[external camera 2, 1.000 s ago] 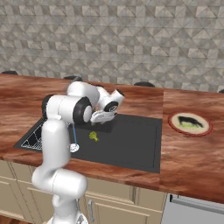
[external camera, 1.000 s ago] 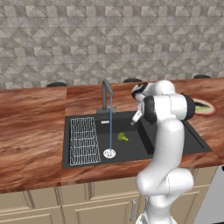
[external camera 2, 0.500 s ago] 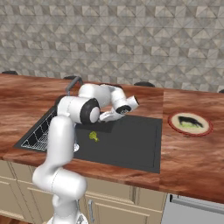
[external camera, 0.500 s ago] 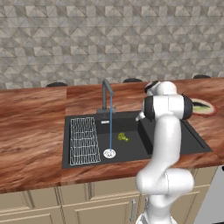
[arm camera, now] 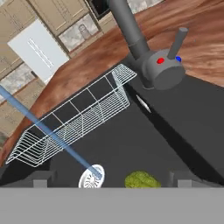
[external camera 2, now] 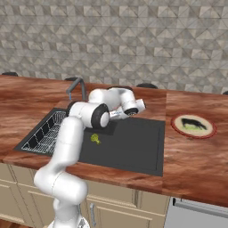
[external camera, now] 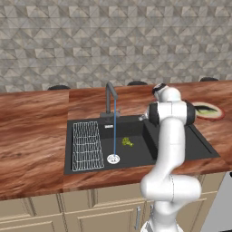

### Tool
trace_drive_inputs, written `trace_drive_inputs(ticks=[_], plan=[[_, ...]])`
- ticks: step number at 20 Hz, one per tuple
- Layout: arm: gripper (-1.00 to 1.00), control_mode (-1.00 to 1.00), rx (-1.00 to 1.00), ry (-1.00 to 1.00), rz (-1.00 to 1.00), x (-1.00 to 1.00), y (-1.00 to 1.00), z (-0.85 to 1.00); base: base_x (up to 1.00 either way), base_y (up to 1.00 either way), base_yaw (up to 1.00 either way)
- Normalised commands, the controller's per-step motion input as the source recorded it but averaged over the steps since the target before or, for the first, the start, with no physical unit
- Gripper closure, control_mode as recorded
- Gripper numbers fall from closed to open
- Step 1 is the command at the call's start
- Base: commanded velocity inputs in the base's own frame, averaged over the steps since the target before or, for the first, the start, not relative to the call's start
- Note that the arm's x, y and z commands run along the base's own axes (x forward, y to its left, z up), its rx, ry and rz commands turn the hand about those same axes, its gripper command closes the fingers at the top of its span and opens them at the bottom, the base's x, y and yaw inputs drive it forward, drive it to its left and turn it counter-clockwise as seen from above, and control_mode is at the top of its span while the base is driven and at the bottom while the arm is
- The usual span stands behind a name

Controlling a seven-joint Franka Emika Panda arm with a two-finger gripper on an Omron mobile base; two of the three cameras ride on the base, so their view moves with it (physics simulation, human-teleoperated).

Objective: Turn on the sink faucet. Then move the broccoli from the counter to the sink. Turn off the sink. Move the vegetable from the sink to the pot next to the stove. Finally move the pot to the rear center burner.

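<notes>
Water ran from faucet [external camera: 110, 97]; broccoli [arm camera: 142, 180] lay on sink [external camera: 195, 140] floor near drain [arm camera: 92, 176]. Gripper [arm camera: 110, 177] spread apart, empty, facing the handle [arm camera: 176, 43]. Risk, as judged: 1 glancing push could slip off, leaving water running.

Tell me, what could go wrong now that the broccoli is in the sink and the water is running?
The water still pours from the faucet, so the handle must be turned; the gripper might bump the faucet body instead. The broccoli lies close to the drain and the stream, so it may be slippery to pick up. The wire rack nearby could catch the arm.
</notes>
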Motion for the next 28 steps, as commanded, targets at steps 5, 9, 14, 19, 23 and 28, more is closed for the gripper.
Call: trace_drive_inputs(ticks=[5, 9, 14, 19, 23, 28], plan=[[-1.00, -1.00, 0.17, -0.07, 0.01, 0.58, 0.00, 0.00, 0.00, 0.00, 0.00], [-1.00, -1.00, 0.09, -0.13, 0.02, 0.47, 0.03, -0.06, 0.00, 0.00, 0.00], [-1.00, -1.00, 0.02, -0.28, 0.02, 0.24, 0.12, -0.13, 0.00, 0.00, 0.00], [-1.00, -1.00, 0.00, -0.36, 0.01, 0.14, 0.18, -0.08, 0.00, 0.00, 0.00], [-1.00, -1.00, 0.03, -0.15, 0.00, 0.14, 0.30, -0.03, 0.00, 0.00, 0.00], [-1.00, -1.00, 0.02, -0.06, -0.03, -0.11, 0.35, -0.02, 0.00, 0.00, 0.00]])
